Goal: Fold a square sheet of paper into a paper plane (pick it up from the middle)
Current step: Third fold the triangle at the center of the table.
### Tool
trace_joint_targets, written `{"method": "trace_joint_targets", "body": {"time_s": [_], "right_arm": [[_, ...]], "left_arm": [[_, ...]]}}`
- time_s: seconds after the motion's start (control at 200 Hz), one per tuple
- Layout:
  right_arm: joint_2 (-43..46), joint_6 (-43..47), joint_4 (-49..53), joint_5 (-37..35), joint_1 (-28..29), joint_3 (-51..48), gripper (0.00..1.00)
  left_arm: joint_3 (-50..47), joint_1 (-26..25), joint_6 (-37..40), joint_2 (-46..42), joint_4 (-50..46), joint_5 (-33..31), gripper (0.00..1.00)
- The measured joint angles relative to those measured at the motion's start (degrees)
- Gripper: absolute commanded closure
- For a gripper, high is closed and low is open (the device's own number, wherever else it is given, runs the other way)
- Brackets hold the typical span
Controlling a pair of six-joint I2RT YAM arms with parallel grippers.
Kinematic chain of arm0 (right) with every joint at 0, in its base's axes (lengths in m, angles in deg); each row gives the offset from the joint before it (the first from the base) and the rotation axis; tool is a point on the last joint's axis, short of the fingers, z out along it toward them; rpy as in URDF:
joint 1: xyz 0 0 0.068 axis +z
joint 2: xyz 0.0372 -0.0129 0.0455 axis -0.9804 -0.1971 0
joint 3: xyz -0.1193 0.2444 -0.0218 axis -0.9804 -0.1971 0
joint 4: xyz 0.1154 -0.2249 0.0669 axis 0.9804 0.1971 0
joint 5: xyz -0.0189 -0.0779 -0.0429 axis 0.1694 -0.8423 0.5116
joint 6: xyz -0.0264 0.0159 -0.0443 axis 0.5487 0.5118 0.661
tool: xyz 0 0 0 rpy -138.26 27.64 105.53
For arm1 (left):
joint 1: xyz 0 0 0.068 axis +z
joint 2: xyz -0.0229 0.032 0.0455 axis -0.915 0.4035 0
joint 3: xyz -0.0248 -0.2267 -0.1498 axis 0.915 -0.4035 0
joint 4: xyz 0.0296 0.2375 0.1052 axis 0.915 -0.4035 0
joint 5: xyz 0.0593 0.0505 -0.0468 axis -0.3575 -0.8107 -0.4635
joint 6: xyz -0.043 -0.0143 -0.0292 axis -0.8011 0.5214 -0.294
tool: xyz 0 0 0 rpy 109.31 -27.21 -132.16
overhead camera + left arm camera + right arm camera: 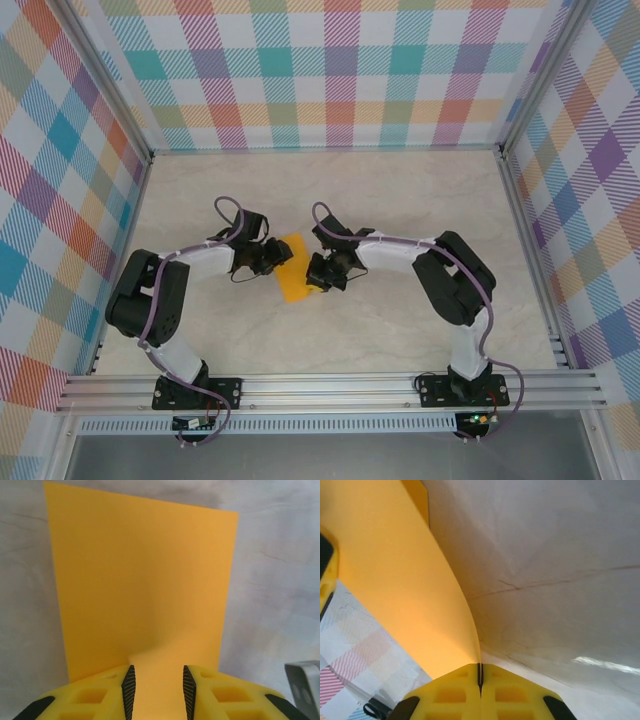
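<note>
**Blind spots from my station**

From above, the left gripper (pixel 270 258) and right gripper (pixel 324 272) cover both side edges of the thin orange-yellow sheet of paper (pixel 292 268), and their jaws are too small for me to read. The left wrist camera's bottom edge cuts off the yellow fingers (pixel 100 697) and the sheet's near edge. A grey metal piece (pixel 303 685) is clipped at its corner. On the right wrist camera the sheet runs off the top and left edges.

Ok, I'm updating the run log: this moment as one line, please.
paper: bent up between grippers | left gripper: open, at the paper | right gripper: shut on paper edge
</note>
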Motion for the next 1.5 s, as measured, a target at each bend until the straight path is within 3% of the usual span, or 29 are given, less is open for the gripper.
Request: {"method": "trace_joint_targets", "body": {"time_s": [0.32,0.65,0.755,0.905,1.065,1.265,1.5], "right_arm": [[12.50,-5.62,-1.27,-6.95,-1.16,-13.73,1.00],[13.05,-12.02,-5.38,-8.33,-1.20,-17.79,1.00],[13.05,-12.00,-5.62,-8.33,-1.20,-17.40,0.99],[13.05,-11.34,-5.68,-8.24,-1.20,-15.61,0.99],[11.91,-10.12,-5.86,-7.21,-1.20,-12.61,0.98],[9.09,-8.04,-5.07,-4.96,-1.03,-8.94,0.98],[6.58,-6.64,-4.07,-3.26,-0.66,-7.13,0.96]], "left_arm": [[-4.02,-1.90,-0.87,-4.22,8.52,4.79,0.63],[-4.48,-10.16,-3.41,-0.13,13.92,5.35,0.71],[-5.57,-10.43,-3.41,-2.43,12.57,0.63,0.71],[-9.22,-10.40,-3.41,-13.66,6.64,-10.93,0.66],[-11.65,-10.40,-3.69,-20.59,5.05,-16.81,0.65],[-14.86,-10.43,-4.66,-21.99,5.46,-17.64,0.64],[-15.23,-10.43,-5.86,-20.98,11.19,-13.44,0.69]]}}
